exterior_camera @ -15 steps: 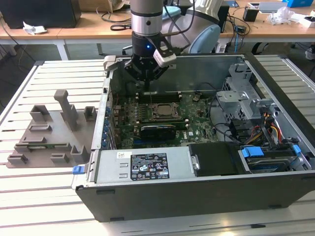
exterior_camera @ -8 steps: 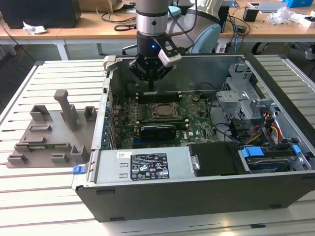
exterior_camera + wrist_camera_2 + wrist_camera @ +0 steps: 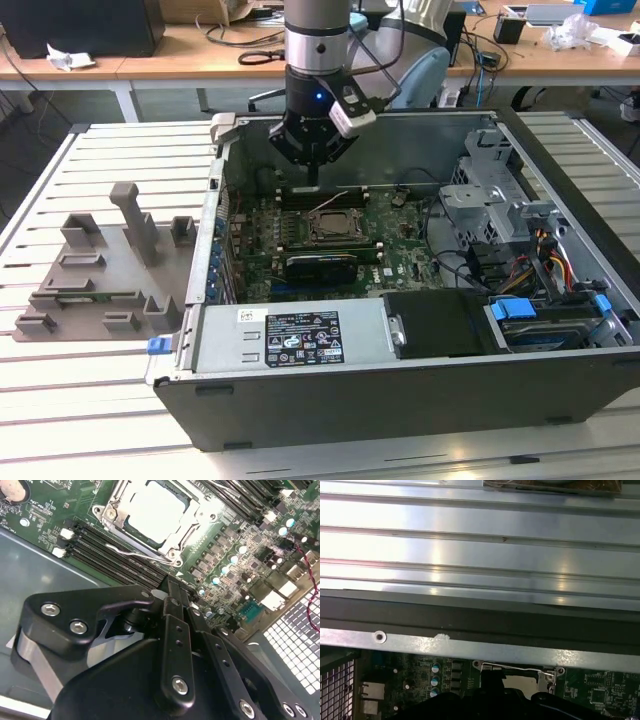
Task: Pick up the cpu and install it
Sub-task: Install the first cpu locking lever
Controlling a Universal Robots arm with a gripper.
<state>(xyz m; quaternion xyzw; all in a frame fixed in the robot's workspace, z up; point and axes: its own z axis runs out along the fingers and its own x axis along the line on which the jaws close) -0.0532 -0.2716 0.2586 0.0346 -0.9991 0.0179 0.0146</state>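
End effector (image 3: 313, 176), fingers together and empty, hangs just beyond the socket (image 3: 330, 228); flat silvery cpu (image 3: 155, 507) sits seated inside.

You're looking at a slatted metal table (image 3: 90, 420) carrying the open computer case (image 3: 400, 400), with a grey plastic fixture tray (image 3: 105, 270) sitting just beside it on the exterior view's left.
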